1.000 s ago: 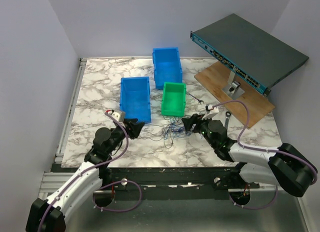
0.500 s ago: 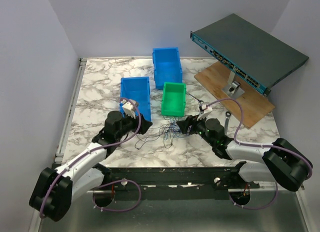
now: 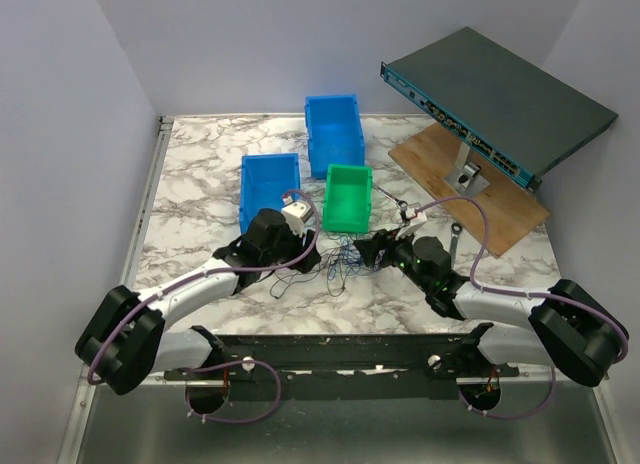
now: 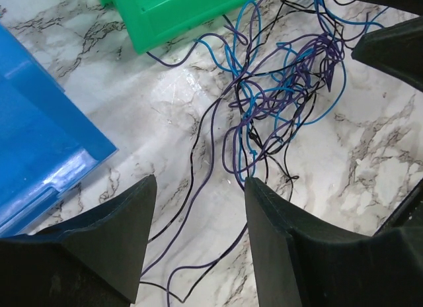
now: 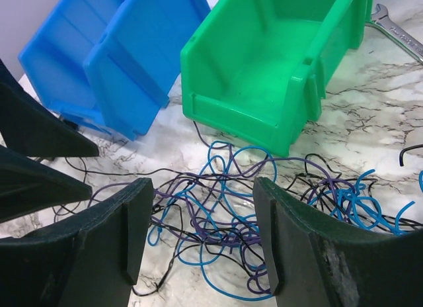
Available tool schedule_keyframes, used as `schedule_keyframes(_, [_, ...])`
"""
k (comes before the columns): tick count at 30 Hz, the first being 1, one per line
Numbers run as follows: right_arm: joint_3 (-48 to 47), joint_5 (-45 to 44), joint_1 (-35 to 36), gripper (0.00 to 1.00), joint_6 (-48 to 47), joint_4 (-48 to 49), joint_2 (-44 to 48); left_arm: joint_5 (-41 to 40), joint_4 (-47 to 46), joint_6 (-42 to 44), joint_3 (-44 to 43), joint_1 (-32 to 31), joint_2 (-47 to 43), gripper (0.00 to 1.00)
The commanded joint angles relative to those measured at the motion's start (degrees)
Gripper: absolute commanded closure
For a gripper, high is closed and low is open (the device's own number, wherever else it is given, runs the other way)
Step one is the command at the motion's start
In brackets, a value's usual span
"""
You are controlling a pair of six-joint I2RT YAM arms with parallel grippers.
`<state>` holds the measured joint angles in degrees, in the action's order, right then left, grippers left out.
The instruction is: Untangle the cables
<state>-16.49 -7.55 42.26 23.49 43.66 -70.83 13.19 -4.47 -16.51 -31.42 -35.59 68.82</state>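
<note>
Presently, left gripper (image 4: 198,188): jaws part-open, nothing clamped; only loose strands pass on the table below the gap.
Right gripper (image 5: 201,194): jaws set wide, nothing clamped; it hovers low on the near side of the green bin (image 5: 264,62), facing it.
Cables (image 5: 225,214): thin blue, purple and black wires in one tangle, lying on the marble table (image 4: 152,95) just off the green bin's near end; a few loops reach up to that wall, though contact cannot be confirmed.
Bearing from right gripper: the dense knot lies directly under and between its fingers.
Bearing from left gripper: the knot lies ahead and off to one side, toward the right gripper; only trailing tails reach this claw.
Long axis: judged to run across the front of the green bin, from one gripper toward the other.
Nearer arm: right for the knot, left for the free tails.
Judgement: a pull-apart along that axis looks the likely need, each claw taking its own end.
Risk: strands are very fine; a closing claw may gather several or none.
Outlying: blue bin (image 4: 33,141) beside the green bin, on the left arm's side; wrench (image 5: 396,32) beyond the green bin's other side.
</note>
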Motion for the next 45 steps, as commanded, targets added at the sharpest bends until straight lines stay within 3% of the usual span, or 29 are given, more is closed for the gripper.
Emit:
schedule_keyframes(1, [0.3,-1.0,-0.2,0.31,-0.9,1.3,0.6,-6.6,5.6,1.5,-3.5,-1.5,3.9,0.44])
schedule_keyframes(7, [0.2,-0.7,-0.2,0.31,-0.8,1.4,0.2,-9.7,7.9,0.9,-5.2,-2.1,6.3,0.60])
schedule_keyframes(12, [-0.2,-0.1,-0.2,0.31,-0.8,1.5,-0.5,-9.6,8.3,0.8,-5.8,-2.1,7.2,0.63])
schedule_keyframes(17, [-0.6,0.7,-0.2,0.30,-0.8,1.5,-1.3,-8.7,8.9,1.0,-6.6,-2.1,7.8,0.90])
schedule_keyframes(19, [-0.9,1.0,-0.2,0.30,-0.8,1.3,-1.7,-8.0,7.7,1.1,-5.7,-2.1,6.1,0.94])
schedule_keyframes(22, [-1.4,2.9,-0.2,0.26,-1.0,1.5,-2.7,-7.3,5.5,1.1,-3.6,-2.2,2.6,0.89])
schedule_keyframes(24, [-2.1,5.5,-0.2,0.22,-1.3,1.5,-3.9,-6.4,3.7,1.1,-2.1,-2.1,0.4,0.71])
schedule_keyframes(26, [-2.8,7.1,-0.2,0.21,-1.5,1.8,-5.3,-6.4,2.6,1.2,-1.2,-2.1,-0.8,0.66])
schedule_keyframes(45, [-7.8,15.3,0.2,0.32,-1.0,-4.0,-13.2,-11.2,9.9,0.0,-6.3,-2.1,6.7,0.62])
